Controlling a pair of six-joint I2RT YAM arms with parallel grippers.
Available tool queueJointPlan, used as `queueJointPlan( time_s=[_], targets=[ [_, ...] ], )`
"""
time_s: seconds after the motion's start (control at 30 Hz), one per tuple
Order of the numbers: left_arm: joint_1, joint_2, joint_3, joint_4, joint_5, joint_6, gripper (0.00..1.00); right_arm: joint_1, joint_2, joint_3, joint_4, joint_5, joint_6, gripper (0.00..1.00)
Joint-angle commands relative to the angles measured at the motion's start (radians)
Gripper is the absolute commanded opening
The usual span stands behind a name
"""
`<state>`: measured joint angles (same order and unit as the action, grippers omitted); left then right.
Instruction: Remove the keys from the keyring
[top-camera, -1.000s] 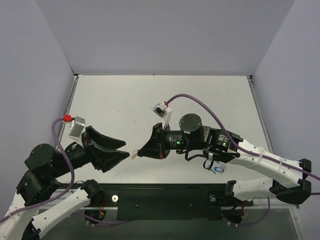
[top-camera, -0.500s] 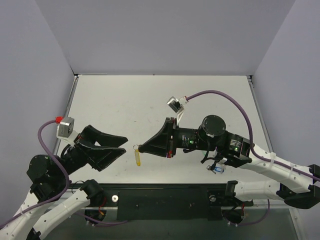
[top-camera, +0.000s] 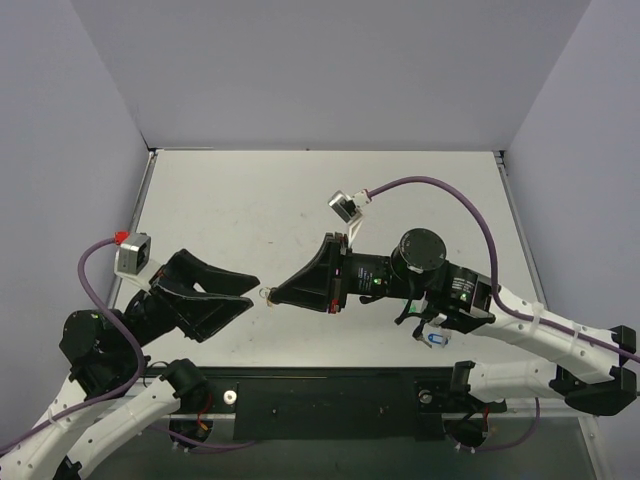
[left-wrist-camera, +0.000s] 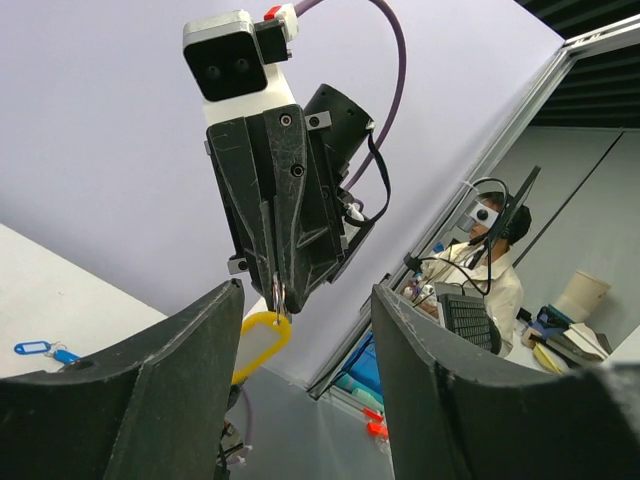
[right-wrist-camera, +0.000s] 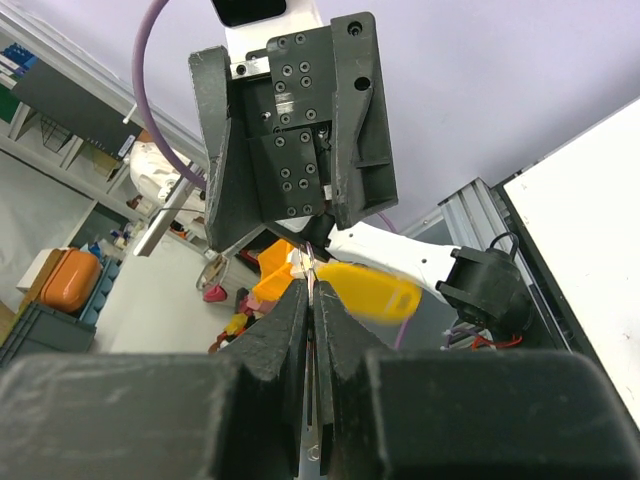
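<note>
Fingers first: our left fingers (top-camera: 220, 281) stand released, spread wide with nothing between them, and their tips sit just beside the keyring (left-wrist-camera: 277, 296), on its left in the overhead view; we cannot tell whether they touch it. Our right fingers (top-camera: 305, 283) are clenched to a narrow point and pinch the keyring at their very tip, meeting it from the opposite side. Beneath the keyring lies the white table (top-camera: 250, 200), and the ring is held up in the air, clear of its surface and over its near half. From the keyring hangs the yellow key (left-wrist-camera: 258, 343) tag, dangling just below it; in the right wrist view the tag looks blurred. Well apart from the keyring, down on the table, we see two blue key tags lying close together.
</note>
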<state>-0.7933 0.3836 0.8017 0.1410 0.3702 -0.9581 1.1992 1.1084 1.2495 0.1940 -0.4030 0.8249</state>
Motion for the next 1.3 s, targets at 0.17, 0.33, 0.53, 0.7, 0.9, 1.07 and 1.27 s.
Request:
queueJointPlan(
  time_s=[0.17,0.33,0.53,0.7,0.9,1.07,1.27],
  targets=[
    [-0.004,0.024,-0.001,0.036,0.018,0.019,0.57,0.003,0.024,0.037,0.09,-0.033,0.01,0.0],
    [-0.006,0.026,0.007,0.008,0.016,0.032,0.49,0.005,0.036,0.045,0.096,-0.034,0.011,0.0],
    [-0.006,0.028,0.001,-0.011,0.016,0.041,0.43,0.005,0.038,0.044,0.105,-0.034,0.014,0.0],
    [-0.006,0.023,-0.001,-0.032,0.001,0.047,0.45,0.005,0.036,0.045,0.105,-0.034,0.014,0.0],
    [-0.004,0.012,-0.007,-0.047,-0.017,0.048,0.42,0.005,0.031,0.039,0.102,-0.034,0.014,0.0],
    [-0.006,0.012,-0.007,-0.052,-0.024,0.048,0.2,0.005,0.028,0.036,0.102,-0.034,0.014,0.0],
    [-0.006,0.011,0.008,-0.073,-0.037,0.062,0.0,0.007,0.03,0.019,0.122,-0.04,0.033,0.0]
  ],
)
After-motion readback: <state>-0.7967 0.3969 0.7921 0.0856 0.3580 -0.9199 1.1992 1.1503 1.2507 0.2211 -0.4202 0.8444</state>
